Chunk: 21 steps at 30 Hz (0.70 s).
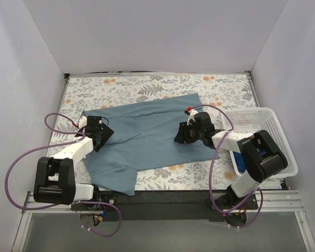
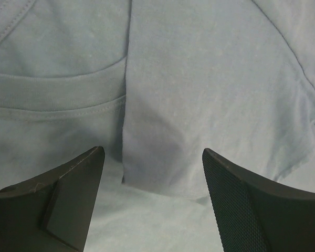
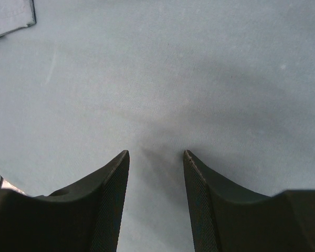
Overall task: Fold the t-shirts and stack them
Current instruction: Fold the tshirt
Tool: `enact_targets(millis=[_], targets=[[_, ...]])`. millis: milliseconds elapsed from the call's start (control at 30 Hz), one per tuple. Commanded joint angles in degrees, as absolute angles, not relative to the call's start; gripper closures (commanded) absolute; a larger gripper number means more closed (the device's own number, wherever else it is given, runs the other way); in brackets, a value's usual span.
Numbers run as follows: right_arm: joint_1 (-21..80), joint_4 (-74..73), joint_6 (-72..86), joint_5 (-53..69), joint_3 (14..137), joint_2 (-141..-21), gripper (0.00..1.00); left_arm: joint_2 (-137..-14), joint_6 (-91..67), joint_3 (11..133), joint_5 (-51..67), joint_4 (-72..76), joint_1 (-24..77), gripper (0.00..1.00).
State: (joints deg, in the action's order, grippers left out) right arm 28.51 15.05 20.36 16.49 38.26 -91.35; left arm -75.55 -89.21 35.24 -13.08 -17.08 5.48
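Shirt (image 1: 147, 139) lies spread on table (image 1: 147, 86), one flap folded in. Left tool (image 1: 105, 135) hangs wide open over the fold edge by the collar; right tool (image 1: 179, 134), narrowly parted, over the body; both empty. Cloth looks soft, limp, light: best pinched at an edge.

Basket (image 1: 247, 122) (right side) obstructs; far table (image 1: 147, 84) open.

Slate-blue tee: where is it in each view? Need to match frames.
Top external: slate-blue tee spread across the centre.
Left wrist: fills the frame, neckline at left.
Right wrist: fills the frame, plain cloth.
Shared landmark: folded flap edge, seen in top external and left wrist only.
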Motion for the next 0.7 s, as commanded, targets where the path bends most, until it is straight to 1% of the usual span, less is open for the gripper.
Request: enact_targets(millis=[0, 167, 233, 367, 433, 600, 667], targets=[[28.56, 16.44, 19.51, 17.31, 39.46, -91.84, 0.48, -76.11, -90.26, 35.15, -12.48, -12.92, 5.19, 0.27], [28.56, 16.52, 19.60, 17.23, 39.46, -91.85, 0.48, -75.94, -90.87, 36.65, -9.85, -13.62, 5.27, 0.31], [28.48, 16.52, 19.60, 17.23, 39.46, -92.02, 0.48, -74.71, -91.49, 36.65, -7.74, -13.97, 5.27, 0.34], [28.56, 16.52, 19.69, 17.49, 39.55, -92.28, 0.48, -71.91, -93.34, 36.65, -5.10, -15.38, 5.45, 0.36], [28.48, 16.52, 19.78, 17.58, 39.55, -92.29, 0.48, -70.58, -93.87, 36.74, -5.01, -16.87, 5.45, 0.40], [28.56, 16.61, 19.69, 17.67, 39.55, -92.20, 0.49, -66.71, -93.60, 38.32, -4.22, -19.77, 5.54, 0.45], [28.56, 16.61, 19.69, 17.75, 39.55, -92.29, 0.48, -65.92, -93.69, 38.50, -3.17, -21.09, 5.62, 0.48]])
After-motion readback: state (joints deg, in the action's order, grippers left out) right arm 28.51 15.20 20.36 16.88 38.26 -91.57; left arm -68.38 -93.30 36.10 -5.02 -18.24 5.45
